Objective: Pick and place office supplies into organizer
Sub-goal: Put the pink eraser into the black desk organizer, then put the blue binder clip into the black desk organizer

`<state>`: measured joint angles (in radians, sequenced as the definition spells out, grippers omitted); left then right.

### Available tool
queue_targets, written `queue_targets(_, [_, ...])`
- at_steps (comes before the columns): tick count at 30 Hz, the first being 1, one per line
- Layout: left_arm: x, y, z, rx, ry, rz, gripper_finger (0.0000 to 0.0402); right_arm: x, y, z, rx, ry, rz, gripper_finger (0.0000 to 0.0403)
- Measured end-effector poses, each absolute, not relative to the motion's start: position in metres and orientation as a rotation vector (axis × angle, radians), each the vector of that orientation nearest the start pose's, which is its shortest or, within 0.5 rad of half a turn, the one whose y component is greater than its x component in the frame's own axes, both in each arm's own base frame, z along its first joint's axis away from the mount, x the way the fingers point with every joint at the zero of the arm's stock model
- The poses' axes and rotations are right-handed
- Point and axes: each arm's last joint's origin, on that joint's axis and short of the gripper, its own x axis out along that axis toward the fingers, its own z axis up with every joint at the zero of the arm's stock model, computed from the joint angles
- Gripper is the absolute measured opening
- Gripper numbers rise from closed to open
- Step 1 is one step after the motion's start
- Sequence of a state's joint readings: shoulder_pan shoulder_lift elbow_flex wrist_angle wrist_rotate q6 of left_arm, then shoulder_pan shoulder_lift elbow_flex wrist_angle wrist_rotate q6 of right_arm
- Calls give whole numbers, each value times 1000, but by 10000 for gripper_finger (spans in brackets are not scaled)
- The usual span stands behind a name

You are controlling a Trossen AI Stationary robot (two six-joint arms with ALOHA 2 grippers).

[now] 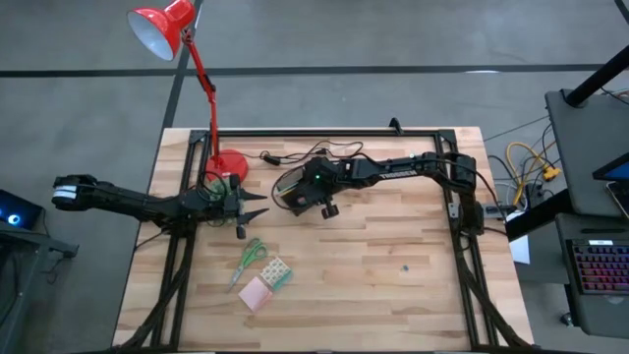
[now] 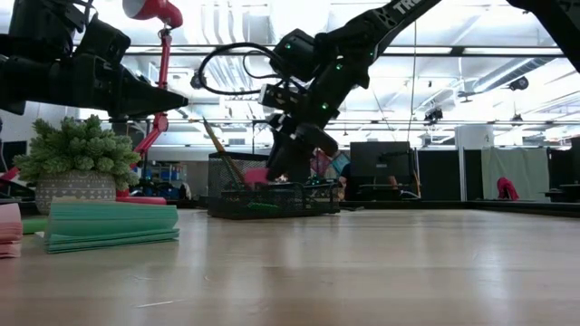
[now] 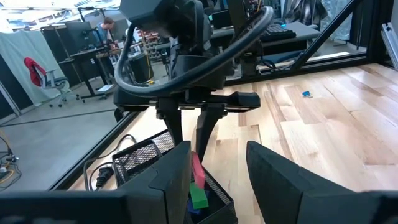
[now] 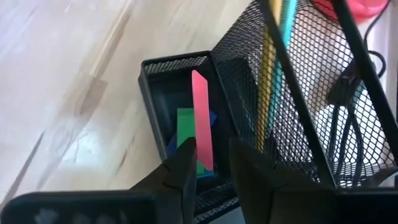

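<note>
Placing step in hand: pink strip [image 4: 201, 118] let go between right gripper [image 4: 211, 163] fingers, in organizer [image 4: 163, 87] small compartment. Next: right gripper withdrawn. Left gripper [image 1: 251, 204] fingers apart, nothing held.

My right arm reaches in from the right edge, elbow bent, wrist pitched steeply down; its tool [image 4: 208, 163] hangs low, fingers nearly closed, pinching nothing; my left arm stretches level, its tool [image 1: 257, 204] spread open, pointing rightward.
</note>
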<state>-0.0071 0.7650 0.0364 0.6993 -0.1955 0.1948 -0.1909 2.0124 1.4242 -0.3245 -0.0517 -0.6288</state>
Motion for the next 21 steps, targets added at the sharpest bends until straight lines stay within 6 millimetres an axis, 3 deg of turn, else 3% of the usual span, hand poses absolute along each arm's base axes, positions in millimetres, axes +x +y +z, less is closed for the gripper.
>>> queue_targets(8, [148,5,165,197,47,185,142,422,-80,180,-378,915,110,89])
queue_targets(21, [148,5,165,197,47,185,142,421,-81,179,-286,935,29,177])
